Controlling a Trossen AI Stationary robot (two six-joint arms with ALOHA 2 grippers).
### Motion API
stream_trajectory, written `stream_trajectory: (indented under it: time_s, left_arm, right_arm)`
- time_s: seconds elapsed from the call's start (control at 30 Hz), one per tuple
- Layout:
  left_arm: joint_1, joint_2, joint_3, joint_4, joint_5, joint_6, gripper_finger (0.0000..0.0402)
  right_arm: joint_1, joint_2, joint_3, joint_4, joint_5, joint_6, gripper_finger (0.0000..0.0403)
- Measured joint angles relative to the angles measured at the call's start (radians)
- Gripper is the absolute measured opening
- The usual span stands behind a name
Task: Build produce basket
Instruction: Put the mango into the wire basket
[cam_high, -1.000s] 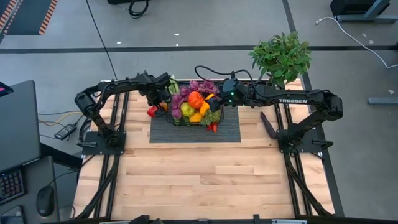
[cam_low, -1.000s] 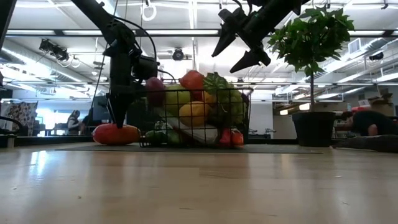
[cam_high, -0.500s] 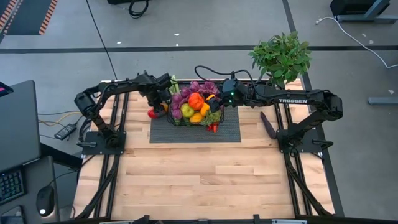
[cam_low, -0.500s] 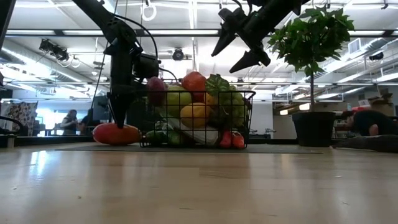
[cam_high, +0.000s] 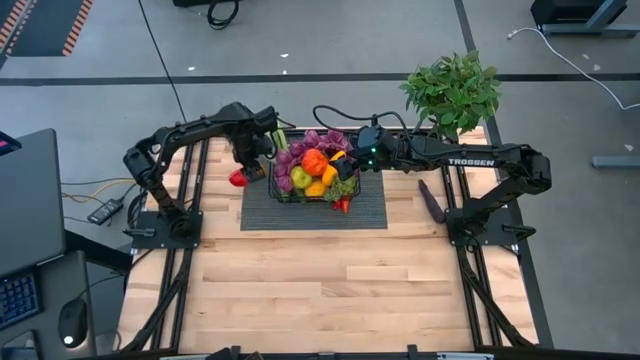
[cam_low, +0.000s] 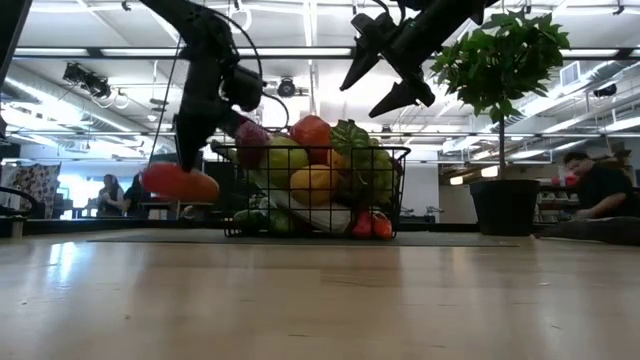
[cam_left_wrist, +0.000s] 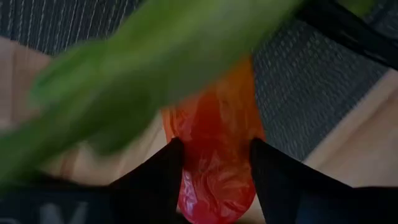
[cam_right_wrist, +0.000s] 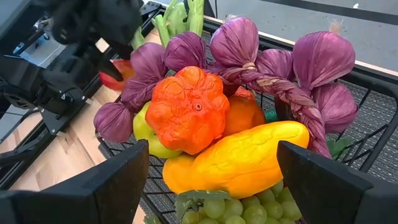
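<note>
The black wire basket stands on a dark mat, piled with produce: purple onions, an orange pepper, a yellow piece and green grapes. At the basket's left side my left gripper points down, shut on a red-orange toy vegetable that hangs above the table. A blurred green stalk crosses the left wrist view in front of it. My right gripper hovers open above the basket's right part, touching nothing. My left gripper pinches the red-orange vegetable's middle between its two fingers. The fingers come from above, pointing down, and lie across the oblong piece. The vegetable hangs roughly level below the fingers, clear of the table and just left of the basket's wall.
A potted plant stands at the far right corner. A dark purple eggplant lies on the wood right of the mat. Small red pieces lie on the mat at the basket's near side. People show in the room behind.
My left gripper has taken hold of the red-orange vegetable, which lay on the table beside the basket's left wall, and has risen with it. The vegetable is now lifted clear, about level with the basket's middle.
</note>
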Motion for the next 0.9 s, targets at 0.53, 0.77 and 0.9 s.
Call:
stream_trajectory:
  time_s: [0.53, 0.77, 0.9]
  left_arm:
    - [-0.008, -0.005, 0.277, -0.254, -0.055, -0.228, 0.0174]
    - [-0.013, -0.005, 0.523, -0.207, -0.08, -0.264, 0.0175]
    - [-0.013, -0.006, 0.635, -0.151, -0.079, -0.257, 0.0175]
  right_arm:
    - [0.0, 0.0, 0.0, 0.0, 0.0, 0.0, 0.0355]
    - [0.0, 0.0, 0.0, 0.0, -0.005, -0.005, 0.0355]
    - [0.0, 0.0, 0.0, 0.0, -0.018, -0.005, 0.0355]
